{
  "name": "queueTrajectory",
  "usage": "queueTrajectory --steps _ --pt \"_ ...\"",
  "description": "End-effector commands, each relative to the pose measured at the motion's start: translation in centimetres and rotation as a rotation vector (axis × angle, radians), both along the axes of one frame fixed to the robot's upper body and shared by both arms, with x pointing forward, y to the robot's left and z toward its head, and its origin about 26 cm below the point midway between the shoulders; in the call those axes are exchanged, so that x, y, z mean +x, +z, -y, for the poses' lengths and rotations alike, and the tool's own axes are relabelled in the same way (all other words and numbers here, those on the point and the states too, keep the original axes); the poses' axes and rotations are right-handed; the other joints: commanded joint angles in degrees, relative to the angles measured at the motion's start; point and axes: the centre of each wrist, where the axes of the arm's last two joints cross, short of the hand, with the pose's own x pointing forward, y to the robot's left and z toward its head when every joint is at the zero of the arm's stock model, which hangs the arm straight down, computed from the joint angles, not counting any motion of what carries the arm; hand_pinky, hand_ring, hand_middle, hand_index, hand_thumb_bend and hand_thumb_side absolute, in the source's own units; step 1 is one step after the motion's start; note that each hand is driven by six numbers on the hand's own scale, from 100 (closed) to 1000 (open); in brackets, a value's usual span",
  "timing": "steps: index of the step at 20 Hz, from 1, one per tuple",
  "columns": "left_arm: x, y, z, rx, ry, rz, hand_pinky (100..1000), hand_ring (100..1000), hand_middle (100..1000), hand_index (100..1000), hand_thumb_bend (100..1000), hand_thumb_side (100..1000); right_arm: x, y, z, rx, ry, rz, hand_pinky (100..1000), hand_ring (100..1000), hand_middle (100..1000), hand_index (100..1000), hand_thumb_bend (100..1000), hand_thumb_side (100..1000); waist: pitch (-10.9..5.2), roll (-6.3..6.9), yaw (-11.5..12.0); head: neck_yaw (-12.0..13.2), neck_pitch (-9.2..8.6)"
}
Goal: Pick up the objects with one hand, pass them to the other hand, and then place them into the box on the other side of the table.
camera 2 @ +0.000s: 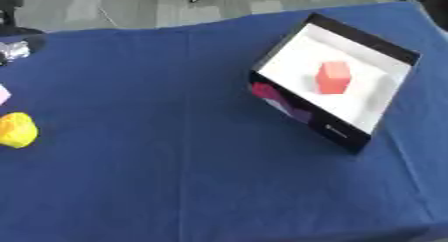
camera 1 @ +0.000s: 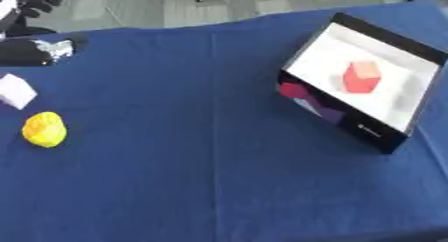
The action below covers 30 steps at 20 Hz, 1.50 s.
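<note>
Blue-clothed worktop (camera 1: pixel 201 176). The box (camera 1: pixel 418 117), black outside and white inside, sits on the robot's right side, its open face turned up, so things can be dropped in from above. A red block (camera 1: pixel 360 77) already lies inside on the white floor, near the middle: one object looks delivered.

Two objects are still out, both at the left edge, well apart from the box: a yellow lumpy object (camera 1: pixel 44 129) and a small white block (camera 1: pixel 15 91) just behind it, near each other but apparently not touching. They lie on the left so the left hand has to pick them, pass across, and the right hand drops them in.

At upper left a black shape with a silvery part (camera 1: pixel 54 49) is held above the cloth; probably the robot's left arm, cannot say for sure. The fingers of the left hand are apart. The right hand is not clearly visible in either view, so whether its fingers are apart or together cannot be told.

Judgement: between cycles; the yellow object looks the likely next pick.
</note>
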Motion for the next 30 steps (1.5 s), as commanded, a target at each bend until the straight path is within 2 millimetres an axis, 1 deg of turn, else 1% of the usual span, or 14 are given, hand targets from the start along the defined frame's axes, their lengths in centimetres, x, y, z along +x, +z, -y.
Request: queueTrajectory --steps 1,6,7,8,11,13,15,16,19,20,21,25,27,30 --pt "-0.2 2.7 -2.7 0.085 0.033 0.0 860 841 784 865 566 533 -0.6 1.4 0.2 -0.028 -0.009 0.046 969 1000 1000 1000 100 544 0.34 -0.16 -0.1 1.1 -0.12" --pt "0.1 3.9 -5.6 0.188 0.108 -0.046 860 839 780 854 642 506 -0.8 1.5 0.3 -0.027 -0.015 0.057 968 1000 1000 1000 100 542 0.88 -0.44 -0.7 2.3 -0.12" --pt "0.2 4.1 -6.2 0.205 0.125 -0.054 861 840 780 849 656 488 -0.9 1.5 0.4 -0.028 -0.016 0.059 968 1000 1000 1000 100 542 0.96 -0.5 -0.8 2.6 -0.12" --pt "0.3 4.3 -6.8 0.22 0.142 -0.061 861 840 780 849 657 486 -0.9 1.4 0.4 -0.028 -0.016 0.061 968 1000 1000 1000 100 542 1.03 -0.56 -1.0 2.8 -0.12" --pt "0.5 4.6 -8.3 0.253 0.187 -0.085 866 846 786 854 706 475 -1.0 1.3 0.4 -0.028 -0.019 0.061 968 1000 1000 1000 100 543 1.29 -0.65 -1.3 3.3 -0.12" --pt "0.5 4.8 -9.2 0.275 0.224 -0.104 867 846 785 854 729 511 -1.0 1.2 0.4 -0.03 -0.021 0.06 968 1000 1000 1000 100 543 1.45 -0.71 -1.5 3.6 -0.12" --pt "0.8 4.7 -10.0 0.29 0.275 -0.14 872 851 783 857 744 573 -1.0 1.1 0.3 -0.032 -0.023 0.059 967 1000 1000 1000 100 544 1.61 -0.75 -1.6 3.7 -0.12" --pt "0.9 4.5 -10.4 0.295 0.302 -0.163 875 853 784 857 768 602 -1.0 1.1 0.3 -0.033 -0.023 0.059 967 1000 1000 1000 100 544 1.7 -0.78 -1.7 3.7 -0.12" --pt "1.3 4.1 -11.0 0.315 0.384 -0.21 885 860 790 857 827 611 -1.0 0.9 0.3 -0.034 -0.028 0.055 967 1000 1000 1000 100 546 1.92 -0.87 -1.9 3.8 -0.18" --pt "1.4 4.0 -11.1 0.327 0.418 -0.221 889 864 793 859 824 607 -1.0 0.9 0.2 -0.034 -0.029 0.053 967 1000 1000 1000 100 543 2.02 -0.89 -2.0 4.0 -0.33" --pt "1.5 3.9 -11.2 0.339 0.447 -0.232 892 866 794 859 846 617 -1.0 0.8 0.2 -0.035 -0.03 0.052 967 1000 1000 1000 100 546 2.1 -0.9 -2.1 4.2 -0.5" --pt "1.9 3.4 -11.8 0.345 0.532 -0.287 903 875 800 862 844 646 -1.0 0.7 0.1 -0.046 -0.031 0.05 967 1000 1000 1000 100 546 2.45 -0.84 -2.5 5.9 -1.31" --pt "2.0 3.2 -12.2 0.34 0.56 -0.319 905 877 802 864 843 662 -0.9 0.7 0.0 -0.049 -0.031 0.05 967 1000 1000 1000 100 547 2.62 -0.78 -2.6 7.1 -1.77" --pt "2.1 3.0 -12.5 0.34 0.587 -0.358 910 880 804 863 855 672 -0.9 0.7 0.0 -0.051 -0.034 0.051 967 1000 1000 1000 100 547 2.91 -0.73 -2.6 8.2 -2.25"
